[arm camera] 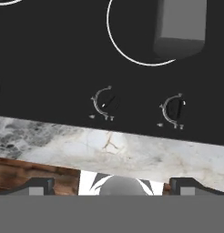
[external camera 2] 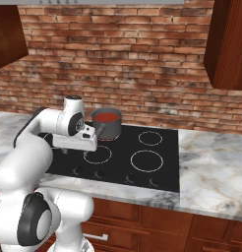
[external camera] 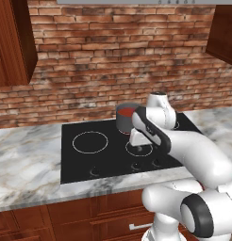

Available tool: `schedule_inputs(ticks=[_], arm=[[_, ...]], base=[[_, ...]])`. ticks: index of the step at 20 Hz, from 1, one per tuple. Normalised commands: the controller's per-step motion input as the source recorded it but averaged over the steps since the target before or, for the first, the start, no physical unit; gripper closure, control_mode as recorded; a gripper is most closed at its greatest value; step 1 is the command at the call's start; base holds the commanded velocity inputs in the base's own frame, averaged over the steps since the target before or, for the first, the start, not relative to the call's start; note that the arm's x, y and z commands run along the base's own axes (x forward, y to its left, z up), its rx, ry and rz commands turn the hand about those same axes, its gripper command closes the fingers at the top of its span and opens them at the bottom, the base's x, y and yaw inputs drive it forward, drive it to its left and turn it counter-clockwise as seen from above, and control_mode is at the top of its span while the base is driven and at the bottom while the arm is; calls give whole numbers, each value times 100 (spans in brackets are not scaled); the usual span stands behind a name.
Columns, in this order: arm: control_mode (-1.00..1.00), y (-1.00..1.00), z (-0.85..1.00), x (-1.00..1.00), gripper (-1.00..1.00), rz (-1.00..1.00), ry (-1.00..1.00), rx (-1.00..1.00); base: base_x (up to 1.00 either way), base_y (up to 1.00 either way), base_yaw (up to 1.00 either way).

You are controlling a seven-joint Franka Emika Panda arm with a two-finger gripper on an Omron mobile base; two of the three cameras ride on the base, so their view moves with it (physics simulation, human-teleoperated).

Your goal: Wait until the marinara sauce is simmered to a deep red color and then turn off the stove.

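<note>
The marinara sauce (external camera: 126, 112) (external camera 2: 106, 117) shows red in a small dark grey saucepan (external camera: 123, 124) (external camera 2: 110, 129) on a rear burner of the black stove (external camera: 75, 162) (external camera 2: 167, 165). My gripper (arm camera: 114, 185) hangs open above the stove's front edge, its two fingertips (arm camera: 38, 184) wide apart and holding nothing. Two knobs (arm camera: 109, 102) (arm camera: 175, 108) lie just ahead of it in the hand view. The pan's grey handle (arm camera: 180, 27) reaches over a white burner ring (arm camera: 127, 54). My hand (external camera: 136, 138) sits in front of the saucepan, apart from it.
A marble counter (external camera: 23, 160) (external camera 2: 211, 157) flanks the stove on both sides. Behind it stands a brick wall (external camera: 89, 56). Dark wood cabinets (external camera: 12, 42) (external camera 2: 226, 44) hang at both upper corners, and wooden drawers (external camera 2: 142, 226) sit below.
</note>
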Motion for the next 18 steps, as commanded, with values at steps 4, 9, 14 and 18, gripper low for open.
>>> schedule_inputs(ticks=[4, 9, 14, 18], arm=[[-100, 4, -27, 0, -100, 0, 0, 6], [-100, 9, -26, 0, -100, 0, 0, 1], [-100, 14, -27, 3, -100, 0, 3, 0], [-100, 14, -28, 6, -100, 0, 5, 0]], base=[[0, 0, 0], [0, 0, 0], [0, 0, 0], [0, 0, 0]])
